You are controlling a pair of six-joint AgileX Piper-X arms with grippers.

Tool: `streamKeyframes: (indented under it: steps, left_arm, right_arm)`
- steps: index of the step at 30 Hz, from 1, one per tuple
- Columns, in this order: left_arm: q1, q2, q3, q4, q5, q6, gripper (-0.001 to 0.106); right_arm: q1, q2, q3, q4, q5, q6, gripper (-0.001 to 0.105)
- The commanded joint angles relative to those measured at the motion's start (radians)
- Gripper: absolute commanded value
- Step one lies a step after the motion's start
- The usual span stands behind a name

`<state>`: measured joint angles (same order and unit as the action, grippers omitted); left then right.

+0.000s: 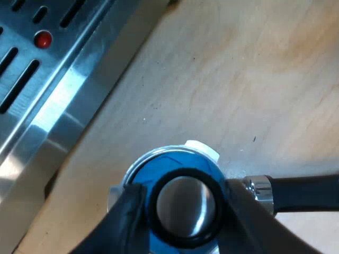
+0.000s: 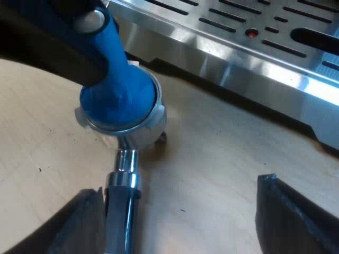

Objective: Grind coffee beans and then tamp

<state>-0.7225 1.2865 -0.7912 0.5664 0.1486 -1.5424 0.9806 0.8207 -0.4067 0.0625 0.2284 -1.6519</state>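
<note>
**Tamper seated in basket, handle not braced**

Holder (image 2: 153, 120) lies on the wooden table (image 1: 238, 79), just beside the espresso machine (image 2: 254, 47). Blue tamper (image 2: 119, 98) sits inside its basket. Left gripper (image 1: 183, 207) is clamped on the tamper's knob, one finger on each side. Right gripper (image 2: 180, 211) is spread wide with the handle (image 2: 121, 211) between its fingers, near one of them and not gripped.

Step in hand looks like the tamp. Likely best to close the right gripper on the handle first, then press straight down with the tamper level. A tilted push could rock the holder.
</note>
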Motion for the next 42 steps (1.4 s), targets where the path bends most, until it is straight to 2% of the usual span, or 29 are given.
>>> streamKeyframes:
  steps: [1,17,32,42]
  left_arm:
    - [-0.004,-0.004,0.013,-0.025,0.003,0.007,0.001]
    - [-0.004,-0.004,0.090,-0.056,0.005,0.005,0.001]
    - [-0.004,0.115,0.097,-0.016,0.027,-0.009,0.001]
    - [-0.004,0.119,0.107,-0.009,0.027,-0.009,0.001]
  right_arm:
    - [0.002,-0.009,-0.002,-0.007,-0.007,-0.010,0.062]
    - [0.002,-0.009,-0.002,-0.007,-0.007,-0.010,0.062]
    - [0.002,-0.009,-0.002,-0.007,-0.007,-0.010,0.062]
    - [0.002,-0.009,-0.002,-0.007,-0.001,-0.010,0.062]
